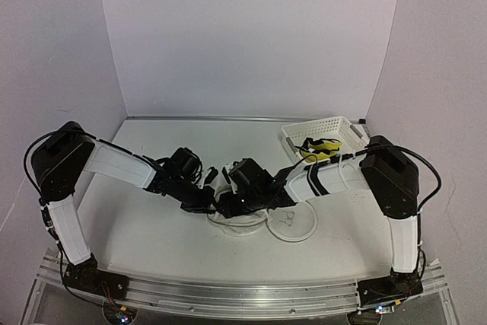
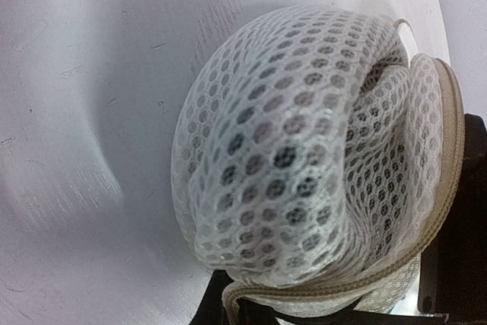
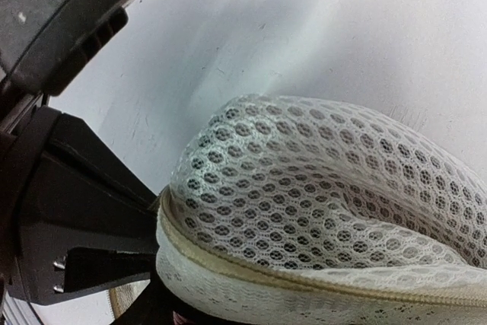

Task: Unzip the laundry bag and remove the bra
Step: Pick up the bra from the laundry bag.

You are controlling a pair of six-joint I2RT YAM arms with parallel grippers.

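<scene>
The laundry bag (image 1: 222,185) is a white mesh pouch held by the left gripper at the table's middle. It fills the left wrist view (image 2: 304,150) and the right wrist view (image 3: 327,203), with a beige zipper (image 3: 228,268) running along its rim. My left gripper (image 1: 205,197) is shut on the bag's zipper edge (image 2: 251,294). My right gripper (image 1: 234,202) is half open and closing at the bag, not yet holding it. A flat round white face with a black pictogram (image 1: 293,222) lies just right of them. The bra is hidden.
A white perforated plastic basket (image 1: 335,123) stands at the back right with a yellow and black item (image 1: 321,147) in it. White walls close the back and both sides. The left gripper's black body (image 3: 68,211) sits very close to the right one.
</scene>
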